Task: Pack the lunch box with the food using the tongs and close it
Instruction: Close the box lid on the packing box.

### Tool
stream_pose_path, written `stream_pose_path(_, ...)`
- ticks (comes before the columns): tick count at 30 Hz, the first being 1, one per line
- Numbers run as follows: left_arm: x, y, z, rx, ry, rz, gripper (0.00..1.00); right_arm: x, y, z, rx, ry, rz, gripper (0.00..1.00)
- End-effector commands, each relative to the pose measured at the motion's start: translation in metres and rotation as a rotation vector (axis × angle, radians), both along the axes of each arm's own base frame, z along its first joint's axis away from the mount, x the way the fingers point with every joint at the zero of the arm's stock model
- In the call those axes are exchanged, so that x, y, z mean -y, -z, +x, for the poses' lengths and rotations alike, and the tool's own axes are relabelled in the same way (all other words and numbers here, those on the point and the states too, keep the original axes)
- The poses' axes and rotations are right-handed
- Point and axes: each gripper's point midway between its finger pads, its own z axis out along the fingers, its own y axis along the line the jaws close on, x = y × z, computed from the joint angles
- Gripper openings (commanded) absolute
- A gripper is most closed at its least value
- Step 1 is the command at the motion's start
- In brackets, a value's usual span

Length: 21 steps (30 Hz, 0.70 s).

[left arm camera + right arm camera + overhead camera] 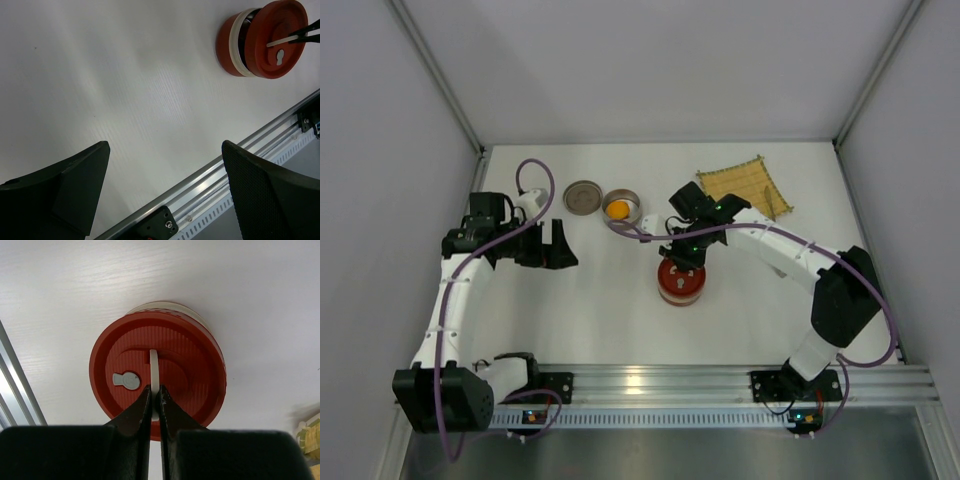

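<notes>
The lunch box (680,290) is a round red pot with a white band (239,45), standing mid-table. Its red lid (190,365) lies over the top, and the left wrist view shows a dark gap between the lid (272,20) and the band. My right gripper (155,390) is shut on the lid's thin white handle (154,360), straight above the box (682,262). One round orange piece of food (618,209) lies in a small metal bowl (633,200). My left gripper (165,145) hangs open and empty at the left (565,250). I cannot make out the tongs.
A second, flat metal dish (583,196) stands just left of the bowl. A bamboo mat (744,186) lies at the back right. The aluminium rail (650,380) runs along the near edge. White walls close in the table on three sides.
</notes>
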Motion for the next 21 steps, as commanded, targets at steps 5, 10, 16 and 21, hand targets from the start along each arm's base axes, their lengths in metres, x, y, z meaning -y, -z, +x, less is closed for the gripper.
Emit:
stream_pose_path(5, 0.001, -0.007, 0.004, 0.051, 0.002, -0.009, 0.98, 0.002, -0.002, -0.006, -0.011, -0.124, 0.009, 0.0)
stream_pose_path(10, 0.003, -0.007, 0.002, 0.055, 0.017, -0.016, 0.98, 0.002, -0.002, -0.01, -0.009, -0.2, 0.019, 0.0)
stream_pose_path(16, 0.006, -0.01, 0.0, 0.055, 0.037, -0.03, 0.98, 0.007, 0.006, -0.009, -0.008, -0.271, -0.014, 0.0)
stream_pose_path(21, 0.008, -0.012, -0.002, 0.064, 0.045, -0.041, 0.98, 0.007, 0.007, -0.007, -0.006, -0.302, -0.013, 0.0)
